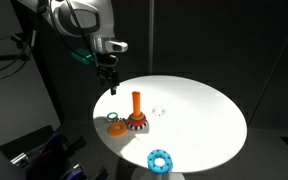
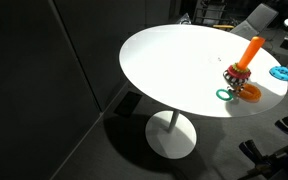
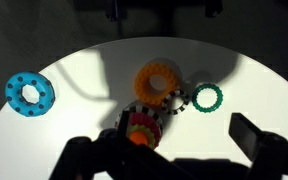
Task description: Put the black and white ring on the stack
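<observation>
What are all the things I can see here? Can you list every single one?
table: one, white, round, in a dark room
stack: one, orange peg on a red base with a black-and-white toothed edge, near the table's rim
orange ring: one, orange, flat beside the stack
green ring: one, green, flat beside the orange ring
blue ring: one, blue, flat, apart from the others
robot arm: one, white and grey, above the table
gripper: one, dark, open, empty, above the table's rim
</observation>
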`<state>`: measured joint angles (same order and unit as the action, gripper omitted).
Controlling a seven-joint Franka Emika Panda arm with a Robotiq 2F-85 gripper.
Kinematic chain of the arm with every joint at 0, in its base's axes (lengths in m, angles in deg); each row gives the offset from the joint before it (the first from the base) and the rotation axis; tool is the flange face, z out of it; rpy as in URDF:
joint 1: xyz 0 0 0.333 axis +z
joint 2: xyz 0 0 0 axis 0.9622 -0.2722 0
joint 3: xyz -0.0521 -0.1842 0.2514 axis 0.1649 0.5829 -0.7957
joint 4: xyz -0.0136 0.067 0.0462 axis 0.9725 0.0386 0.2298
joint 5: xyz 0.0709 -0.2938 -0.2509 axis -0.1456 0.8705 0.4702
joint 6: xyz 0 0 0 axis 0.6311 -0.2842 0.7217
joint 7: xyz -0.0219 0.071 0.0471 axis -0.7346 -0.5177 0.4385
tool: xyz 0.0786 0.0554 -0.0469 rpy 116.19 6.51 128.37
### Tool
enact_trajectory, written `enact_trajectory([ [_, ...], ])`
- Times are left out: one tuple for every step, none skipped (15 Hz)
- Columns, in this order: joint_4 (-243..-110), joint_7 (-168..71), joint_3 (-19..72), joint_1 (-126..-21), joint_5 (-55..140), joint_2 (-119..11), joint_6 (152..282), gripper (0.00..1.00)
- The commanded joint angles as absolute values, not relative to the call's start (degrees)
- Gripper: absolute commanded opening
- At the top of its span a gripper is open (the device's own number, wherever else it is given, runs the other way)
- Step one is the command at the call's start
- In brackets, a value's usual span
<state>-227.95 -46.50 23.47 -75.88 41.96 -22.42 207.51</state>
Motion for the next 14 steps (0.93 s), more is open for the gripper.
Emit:
enact_trajectory([
  [-227.8, -46.4, 23.1, -75.8, 42.5, -25.9, 210.1, 1.00],
  [-227.8, -46.3, 23.1, -75.8, 42.6, -27.1, 210.9, 1.00],
  [-227.9, -46.2, 23.1, -75.8, 42.6, -28.0, 211.7, 1.00],
  [-227.9, -45.9, 23.2, -75.7, 42.5, -29.1, 212.6, 1.00],
  [-227.9, -45.8, 23.2, -75.7, 42.6, -30.0, 213.6, 1.00],
  [-227.9, -45.8, 23.2, -75.7, 42.6, -31.1, 214.5, 1.00],
  [-227.9, -45.6, 23.2, -75.6, 42.5, -32.0, 215.6, 1.00],
  [-228.0, -45.6, 23.2, -75.6, 42.6, -32.9, 216.7, 1.00],
  [-228.0, -45.6, 23.2, -75.6, 42.7, -33.9, 218.0, 1.00],
  [-228.1, -45.8, 23.2, -75.5, 42.8, -34.9, 219.2, 1.00],
  [-228.1, -46.0, 23.2, -75.5, 43.1, -36.0, 220.6, 1.00],
  [-228.1, -46.2, 23.1, -75.5, 43.4, -37.0, 221.7, 1.00],
  [-227.9, -46.4, 23.1, -75.4, 43.7, -38.2, 222.9, 1.00],
  [-227.9, -46.5, 23.1, -75.3, 43.9, -39.3, 223.8, 1.00],
])
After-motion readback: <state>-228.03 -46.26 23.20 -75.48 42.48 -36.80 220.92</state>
